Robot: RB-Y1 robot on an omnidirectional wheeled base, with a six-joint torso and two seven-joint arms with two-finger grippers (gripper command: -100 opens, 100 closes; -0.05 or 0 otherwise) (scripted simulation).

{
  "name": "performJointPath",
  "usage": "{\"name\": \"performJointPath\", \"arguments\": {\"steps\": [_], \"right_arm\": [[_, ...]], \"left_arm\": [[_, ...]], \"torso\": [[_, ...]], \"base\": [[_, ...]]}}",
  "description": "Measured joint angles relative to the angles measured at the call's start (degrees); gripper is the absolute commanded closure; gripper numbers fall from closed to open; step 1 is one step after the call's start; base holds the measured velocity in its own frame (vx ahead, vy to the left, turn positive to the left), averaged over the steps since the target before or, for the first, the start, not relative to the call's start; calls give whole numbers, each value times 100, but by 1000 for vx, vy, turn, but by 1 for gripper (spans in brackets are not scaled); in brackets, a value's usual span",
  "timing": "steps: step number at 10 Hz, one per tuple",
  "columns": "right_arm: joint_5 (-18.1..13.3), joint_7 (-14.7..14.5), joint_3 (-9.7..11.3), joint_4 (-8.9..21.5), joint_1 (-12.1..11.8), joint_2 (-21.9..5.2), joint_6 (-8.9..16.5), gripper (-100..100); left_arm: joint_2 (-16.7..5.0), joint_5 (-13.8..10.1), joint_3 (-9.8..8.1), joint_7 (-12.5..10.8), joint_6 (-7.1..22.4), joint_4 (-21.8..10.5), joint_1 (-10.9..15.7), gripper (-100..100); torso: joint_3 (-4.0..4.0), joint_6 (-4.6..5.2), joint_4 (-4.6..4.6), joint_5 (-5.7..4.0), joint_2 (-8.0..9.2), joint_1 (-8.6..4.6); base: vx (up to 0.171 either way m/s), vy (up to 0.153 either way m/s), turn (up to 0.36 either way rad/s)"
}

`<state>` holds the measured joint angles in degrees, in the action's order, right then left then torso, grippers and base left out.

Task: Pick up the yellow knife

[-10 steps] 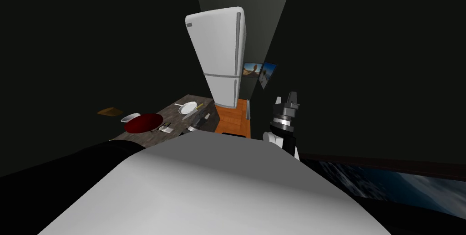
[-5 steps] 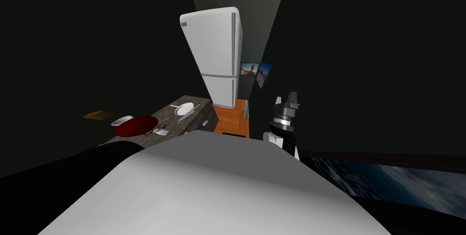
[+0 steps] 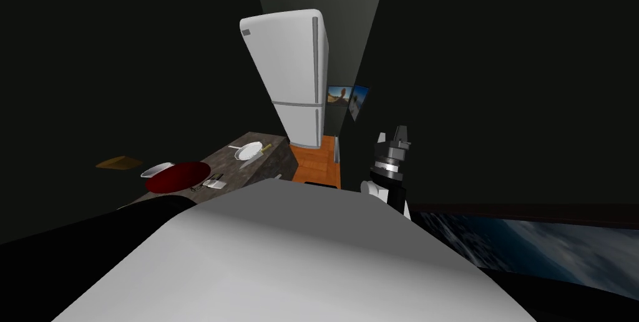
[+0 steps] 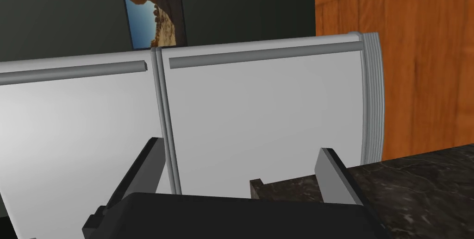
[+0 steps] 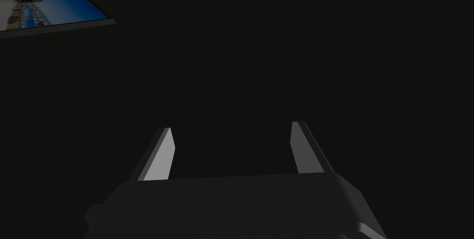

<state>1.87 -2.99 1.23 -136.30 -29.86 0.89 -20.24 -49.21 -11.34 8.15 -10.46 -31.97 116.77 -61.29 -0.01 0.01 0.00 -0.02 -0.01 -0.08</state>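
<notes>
The right arm is raised beside the chest, its gripper (image 3: 399, 130) pointing upward, well apart from the table (image 3: 234, 165). Its fingers (image 5: 159, 157) stand wide open with nothing between them. The left gripper (image 4: 240, 146) points toward the white fridge (image 4: 259, 120), over a corner of the dark stone table (image 4: 416, 190). Its fingers (image 4: 148, 166) are also spread wide and empty.

The knife (image 3: 258, 153) lies flat on the far end of the table, just beside a white plate (image 3: 247, 150), on the side nearer the fridge (image 3: 293, 81). Its long axis runs diagonally. The yellow handle points away toward the fridge and the grey blade points back toward the robot. Nearer on the table lie a dark red disc (image 3: 178, 176) and a white bowl (image 3: 157, 169).
</notes>
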Motion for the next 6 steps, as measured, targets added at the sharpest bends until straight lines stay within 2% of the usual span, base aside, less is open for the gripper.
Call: {"name": "performJointPath", "arguments": {"steps": [2,3,6], "right_arm": [[0,0,0,0,0,0,0,0],[0,0,0,0,0,0,0,0],[0,0,0,0,0,0,0,0]], "left_arm": [[-319,-42,74,14,-98,-255,-209,-100],[-513,-80,52,-3,-159,-322,-350,-100],[-1094,-183,28,18,-241,-491,-925,-100]], "torso": [[0,0,0,1,0,4],[-1,-1,0,0,-1,6],[-1,0,0,1,-2,8]], "base": [[12,-16,-69],[12,-13,-97],[13,-5,-65]]}}
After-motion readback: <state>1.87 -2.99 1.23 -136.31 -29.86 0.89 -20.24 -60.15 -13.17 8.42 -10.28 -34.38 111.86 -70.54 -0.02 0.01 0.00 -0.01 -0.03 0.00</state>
